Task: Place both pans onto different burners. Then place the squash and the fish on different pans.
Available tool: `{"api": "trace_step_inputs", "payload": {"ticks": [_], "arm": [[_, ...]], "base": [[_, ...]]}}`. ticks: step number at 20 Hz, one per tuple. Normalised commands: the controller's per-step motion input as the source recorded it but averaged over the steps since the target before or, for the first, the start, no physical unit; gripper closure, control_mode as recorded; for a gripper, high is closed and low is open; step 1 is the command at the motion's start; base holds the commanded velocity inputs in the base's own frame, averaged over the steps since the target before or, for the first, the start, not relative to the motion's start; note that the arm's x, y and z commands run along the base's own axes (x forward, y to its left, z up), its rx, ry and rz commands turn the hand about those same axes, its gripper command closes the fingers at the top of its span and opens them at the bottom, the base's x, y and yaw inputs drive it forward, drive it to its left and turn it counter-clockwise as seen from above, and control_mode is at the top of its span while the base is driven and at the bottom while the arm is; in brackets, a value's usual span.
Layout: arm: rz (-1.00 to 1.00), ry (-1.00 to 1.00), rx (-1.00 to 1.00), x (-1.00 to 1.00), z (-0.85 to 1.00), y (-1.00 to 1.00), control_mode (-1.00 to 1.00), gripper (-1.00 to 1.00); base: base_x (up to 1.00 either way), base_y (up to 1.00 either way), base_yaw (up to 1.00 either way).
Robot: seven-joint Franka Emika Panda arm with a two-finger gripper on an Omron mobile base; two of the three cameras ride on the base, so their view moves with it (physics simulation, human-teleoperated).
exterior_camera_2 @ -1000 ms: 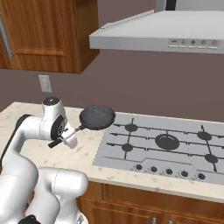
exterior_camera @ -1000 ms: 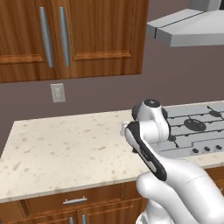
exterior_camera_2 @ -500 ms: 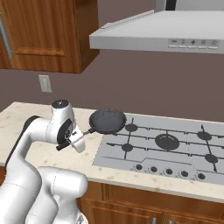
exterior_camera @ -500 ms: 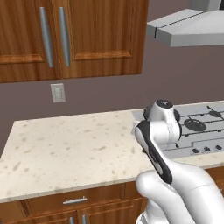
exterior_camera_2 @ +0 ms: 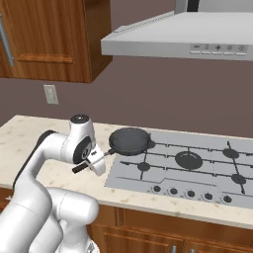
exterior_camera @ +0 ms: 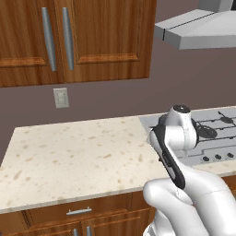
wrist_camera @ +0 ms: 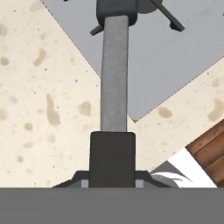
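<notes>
The dark grey pan is carried above the rear-left burner of the silver cooktop, its long handle clamped in the robot's jaws over the speckled counter. No lettering is legible on the hood's control panel.

Dark grey pan with a grey handle, silver-grey cooktop with black burners, beige counter with brown speckles, brown wood-grain cabinets
</notes>
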Motion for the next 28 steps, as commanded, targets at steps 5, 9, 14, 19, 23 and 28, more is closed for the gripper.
{"api": "trace_step_inputs", "payload": {"ticks": [5,9,14,19,23,28], "arm": [[0.0,0.11,0.02,0.03,-0.05,-0.37,-1.0,1.0],[0.01,0.1,0.04,0.12,-0.13,-0.31,-1.0,1.0],[0.03,0.08,0.05,0.23,-0.15,-0.2,-1.0,1.0],[0.04,0.07,0.07,0.27,-0.18,-0.17,-1.0,1.0],[0.02,0.07,0.03,0.28,-0.23,-0.16,-1.0,1.0],[0.01,0.09,0.03,0.33,-0.28,-0.13,-1.0,1.0]], "base": [[0.0,0.0,0.0],[0.0,0.0,0.0],[0.0,0.0,0.0],[0.0,0.0,0.0],[0.0,0.0,0.0],[0.0,0.0,0.0]]}}
